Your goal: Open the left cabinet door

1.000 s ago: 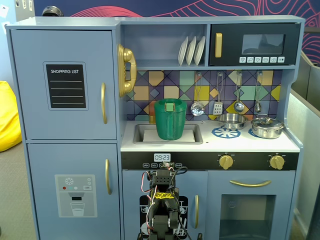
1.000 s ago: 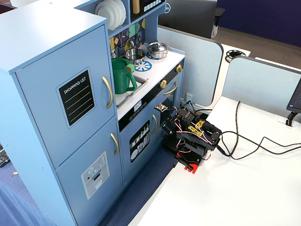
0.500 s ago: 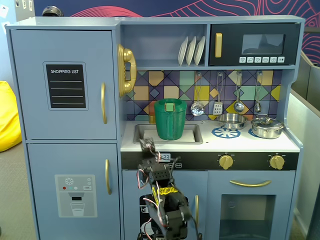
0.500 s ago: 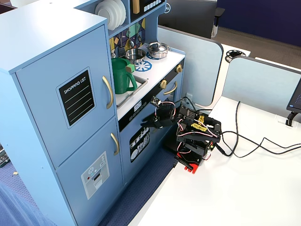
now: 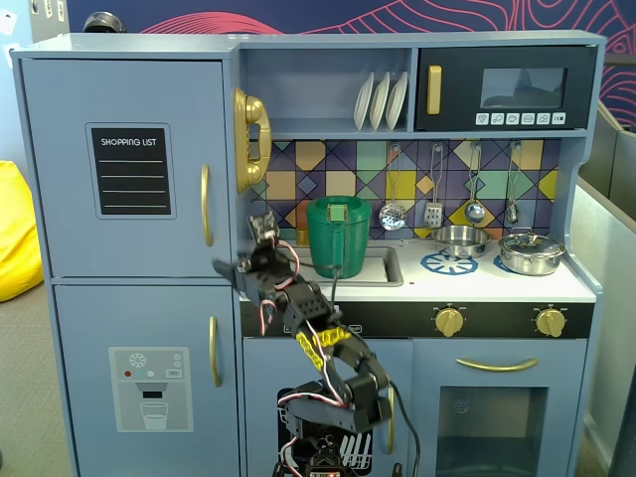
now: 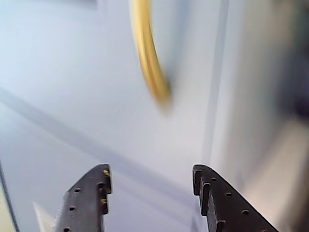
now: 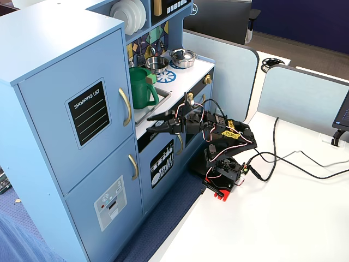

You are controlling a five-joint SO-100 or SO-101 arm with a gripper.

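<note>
The left cabinet door (image 5: 124, 164) is shut, flush in the toy kitchen's upper-left corner, its gold handle (image 5: 206, 205) standing vertical along the edge nearest the arm. In the wrist view that handle (image 6: 147, 55) lies ahead of and above the fingertips, roughly centred between them but not yet between the jaws. The gripper (image 6: 150, 179) is spread wide and holds nothing; a fixed view shows it (image 7: 154, 124) level with the counter edge, pointing toward the door and below the handle's lower end, apart from it.

The main risk is height. Driven straight ahead from here, the fingers would likely meet bare door panel beneath the handle and push the door shut rather than catch it. A second risk is closing too early: the handle is thin and curved, so pads pinching only its tip could slide off when the arm pulls back. The green pitcher (image 5: 338, 237) sits just behind the forearm in the sink, so a wide swing while pulling might knock it.
</note>
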